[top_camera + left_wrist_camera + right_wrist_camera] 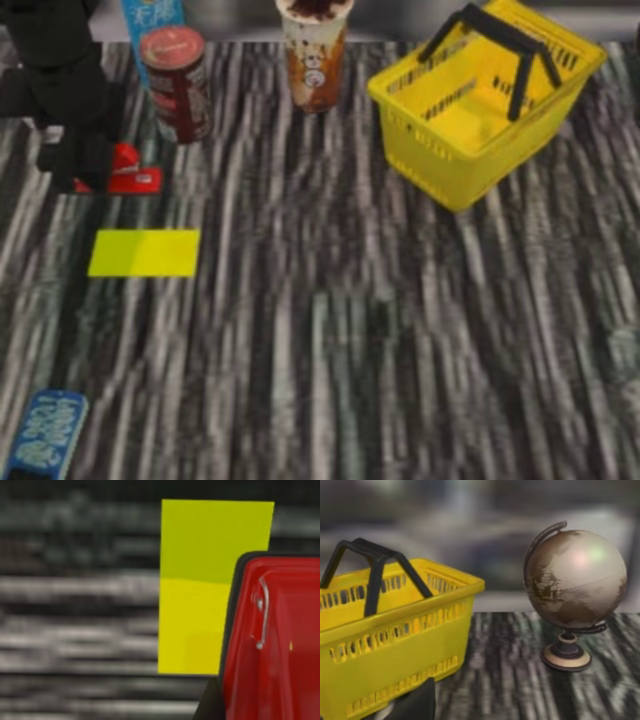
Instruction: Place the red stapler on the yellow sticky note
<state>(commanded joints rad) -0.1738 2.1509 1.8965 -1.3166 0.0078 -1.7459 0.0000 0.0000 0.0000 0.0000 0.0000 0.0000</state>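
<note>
The red stapler (133, 176) is held above the striped table at the far left, partly under my left arm. In the left wrist view the red stapler (272, 640) fills the near side, with a metal clip on its top. My left gripper (85, 165) holds the stapler's left end, and its jaws are hidden from me. The yellow sticky note (145, 252) lies flat a short way nearer the front edge than the stapler; the left wrist view shows the yellow sticky note (212, 585) just past the stapler. My right arm is parked outside the top view.
A dark red can (177, 82) and a blue packet (150, 18) stand just behind the stapler. A drink cup (315, 50) stands at the back middle, a yellow basket (480, 110) at the back right. A blue pack (45, 435) lies at the front left corner. A globe (575, 580) stands beside the basket.
</note>
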